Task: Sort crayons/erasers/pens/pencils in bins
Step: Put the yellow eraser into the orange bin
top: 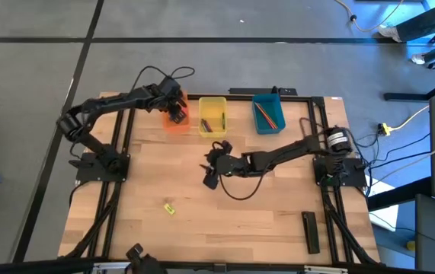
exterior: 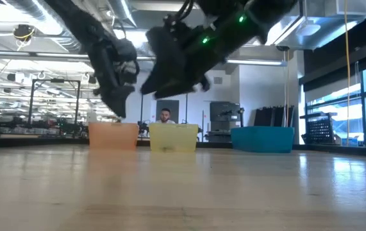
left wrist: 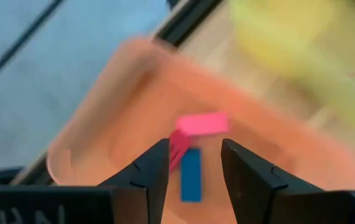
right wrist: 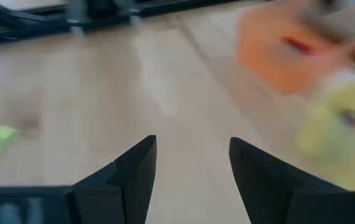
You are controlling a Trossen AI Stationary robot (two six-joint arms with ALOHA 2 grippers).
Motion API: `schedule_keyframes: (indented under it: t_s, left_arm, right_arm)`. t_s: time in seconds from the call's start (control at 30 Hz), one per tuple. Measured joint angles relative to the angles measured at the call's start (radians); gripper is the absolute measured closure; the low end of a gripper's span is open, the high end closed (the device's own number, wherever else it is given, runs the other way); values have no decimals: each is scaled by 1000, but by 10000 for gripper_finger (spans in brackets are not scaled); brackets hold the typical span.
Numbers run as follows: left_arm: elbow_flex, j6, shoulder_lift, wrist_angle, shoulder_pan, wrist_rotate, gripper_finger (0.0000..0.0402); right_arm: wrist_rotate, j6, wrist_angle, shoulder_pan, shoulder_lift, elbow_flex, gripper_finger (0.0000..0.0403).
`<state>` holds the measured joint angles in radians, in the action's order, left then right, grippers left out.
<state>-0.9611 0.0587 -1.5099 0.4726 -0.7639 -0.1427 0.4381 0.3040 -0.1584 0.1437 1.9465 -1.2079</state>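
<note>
Dark fingers of the left claw (left wrist: 193, 163) stand parted and empty above the orange bin (top: 175, 120), where pink (left wrist: 202, 123) and blue erasers (left wrist: 191, 174) lie: light, rubbery blocks, best pinched across flat sides. Right claw (right wrist: 193, 158), also open, hovers mid-table. One yellow eraser (top: 169, 208) waits nearer the front edge.

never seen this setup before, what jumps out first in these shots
Three bright bins stand in a row at the table's far edge: orange bin, yellow bin, teal bin. The left gripper hangs open over the orange bin, where pink and blue erasers lie. The right gripper is open above mid-table.
</note>
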Motion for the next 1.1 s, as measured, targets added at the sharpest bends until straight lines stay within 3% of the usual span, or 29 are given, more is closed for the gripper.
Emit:
schedule_keyframes:
  t_s: [0.23, 0.4, 0.7, 0.9, 1.1]
  left_arm:
    - [-4, -57, 177, 39, 139, -2, 264]
    - [18, -113, 305, 39, 308, -4, 265]
    - [170, -192, 431, -41, 605, -151, 266]
    - [294, -290, 444, -90, 703, -188, 266]
    - [361, -354, 443, -89, 739, -215, 266]
  right_arm:
    - [-202, -87, -312, 1, 125, -1, 196]
    - [-239, -181, -459, 4, 235, -44, 196]
    - [-307, -289, -372, 48, 451, -304, 196]
    - [-366, -290, -251, 51, 554, -456, 196]
    - [-553, -309, -227, 51, 610, -546, 196]
